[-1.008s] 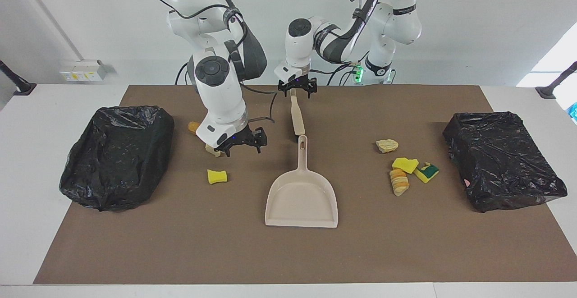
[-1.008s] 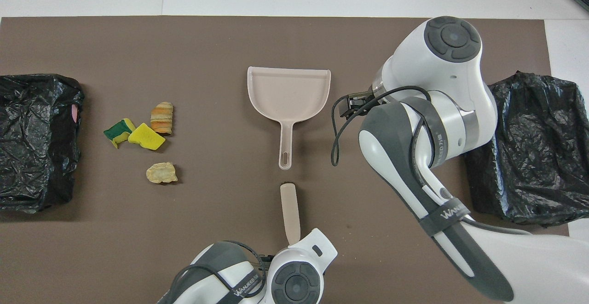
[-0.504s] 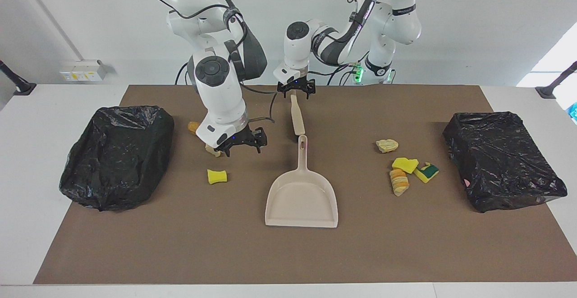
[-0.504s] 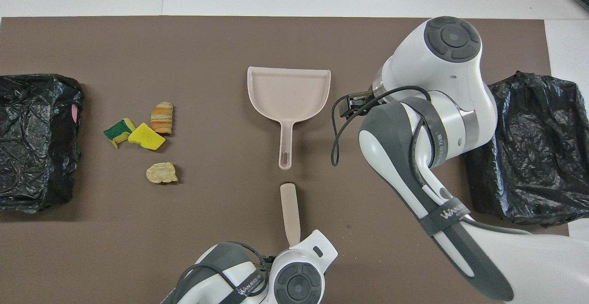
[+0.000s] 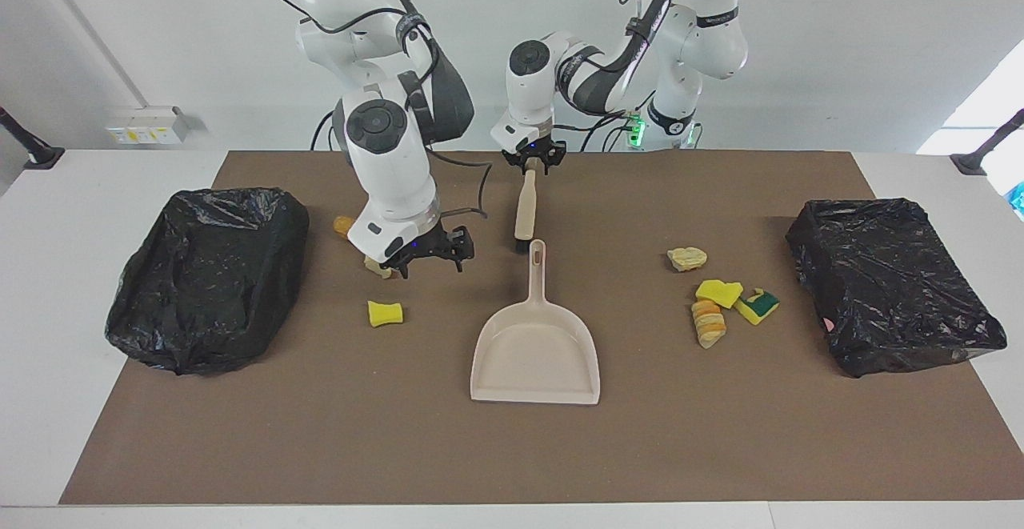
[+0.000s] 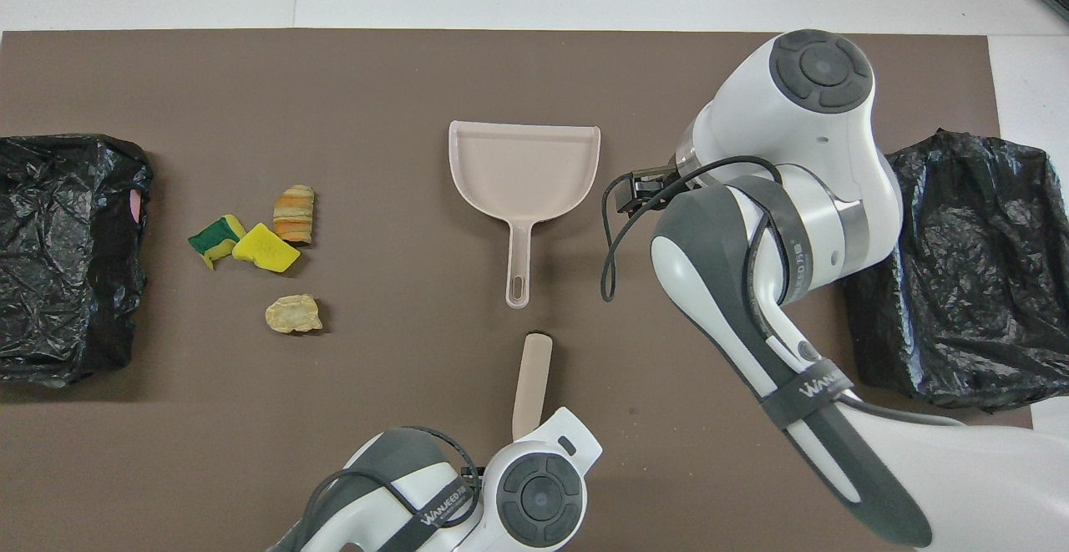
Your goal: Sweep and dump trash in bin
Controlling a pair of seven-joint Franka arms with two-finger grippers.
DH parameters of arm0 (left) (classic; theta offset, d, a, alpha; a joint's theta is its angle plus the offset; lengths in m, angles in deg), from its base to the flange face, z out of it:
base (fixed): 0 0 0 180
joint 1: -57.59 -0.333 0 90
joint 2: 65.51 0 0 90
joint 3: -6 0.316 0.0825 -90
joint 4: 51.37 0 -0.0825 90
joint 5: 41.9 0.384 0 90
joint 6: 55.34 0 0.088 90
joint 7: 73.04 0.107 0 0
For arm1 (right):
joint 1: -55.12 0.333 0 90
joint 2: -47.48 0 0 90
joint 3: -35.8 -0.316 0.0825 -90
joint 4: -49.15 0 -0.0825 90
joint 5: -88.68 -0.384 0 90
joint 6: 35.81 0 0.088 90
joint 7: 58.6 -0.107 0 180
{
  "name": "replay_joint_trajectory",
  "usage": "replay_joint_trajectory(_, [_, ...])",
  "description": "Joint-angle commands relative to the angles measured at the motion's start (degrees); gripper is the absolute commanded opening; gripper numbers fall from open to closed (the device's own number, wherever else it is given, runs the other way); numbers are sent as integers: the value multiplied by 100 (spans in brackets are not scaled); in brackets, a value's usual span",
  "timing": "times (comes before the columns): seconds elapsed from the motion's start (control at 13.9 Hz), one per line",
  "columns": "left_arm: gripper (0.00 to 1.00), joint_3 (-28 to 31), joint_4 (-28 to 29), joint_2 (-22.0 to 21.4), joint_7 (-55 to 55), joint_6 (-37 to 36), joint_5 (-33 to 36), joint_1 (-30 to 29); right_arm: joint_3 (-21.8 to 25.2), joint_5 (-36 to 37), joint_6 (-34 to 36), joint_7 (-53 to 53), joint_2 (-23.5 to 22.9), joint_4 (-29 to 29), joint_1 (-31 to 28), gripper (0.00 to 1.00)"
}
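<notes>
The left gripper point(image 5: 530, 162) is sitting low at the robots' edge of the brown mat point(image 5: 512, 449), its fingers still closing around the handle of the brush point(image 5: 525, 207); the brush is lying on the mat, its far end just short of the tip of the dustpan's handle; in the overhead view only the beige handle point(image 6: 532, 383) is showing in front of the left wrist.

The dustpan point(image 5: 536, 353) is lying flat in the middle of the mat, handle pointing toward the robots, open mouth pointing away from them.

The right gripper point(image 5: 430, 251) is hovering with its fingers spread wide and holding nothing, over the mat beside the dustpan handle, toward the right arm's end; a pale lump point(image 5: 378, 267) is peeking out just beside it, and an orange chunk point(image 5: 343, 226) is lying nearer the robots; a yellow sponge point(image 5: 385, 313) is lying farther from the robots than the gripper; in the overhead view the right arm is covering all three.

Toward the left arm's end, four scraps are lying close together: a pale lump point(image 5: 687, 258) nearest the robots, a yellow sponge point(image 5: 718, 293) touching a green-backed sponge point(image 5: 759, 305), and an orange-striped chunk point(image 5: 708, 322) just beside the yellow one.

A black-bagged bin point(image 5: 206, 277) is standing at the right arm's end of the mat; a second one point(image 5: 892, 281) is standing at the left arm's end.
</notes>
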State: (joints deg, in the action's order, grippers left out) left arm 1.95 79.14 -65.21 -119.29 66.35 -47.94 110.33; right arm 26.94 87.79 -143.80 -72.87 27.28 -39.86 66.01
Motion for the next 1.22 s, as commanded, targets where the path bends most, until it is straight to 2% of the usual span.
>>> replay_joint_trajectory(0.0, [0, -35, -16, -82, -24, -163, -55, -79, -19, 10, -117, -41, 78, -142, -34, 100])
replay_joint_trajectory(0.29, [0, -26, -43, -266, 81, -330, -55, -289, -19, -16, -99, -58, 69, -116, -34, 100])
replay_joint_trajectory(0.5, [0, -26, -104, -547, 553, -925, -55, -771, -19, -104, -117, -111, 69, -72, 1, 100])
replay_joint_trajectory(0.86, [0, -17, -157, -1565, 1968, -2016, -55, -2360, -19, -43, -705, -918, -89, -107, 492, 100])
replay_joint_trajectory(1.01, [0, -17, -297, -1673, 2496, -2359, -46, -3072, -19, 1, -968, -1427, -221, -116, 799, 100])
replay_joint_trajectory(1.15, [0, -17, -315, -1612, 2691, -2309, 6, -3845, -19, 19, -1284, -1858, -431, -99, 1133, 100])
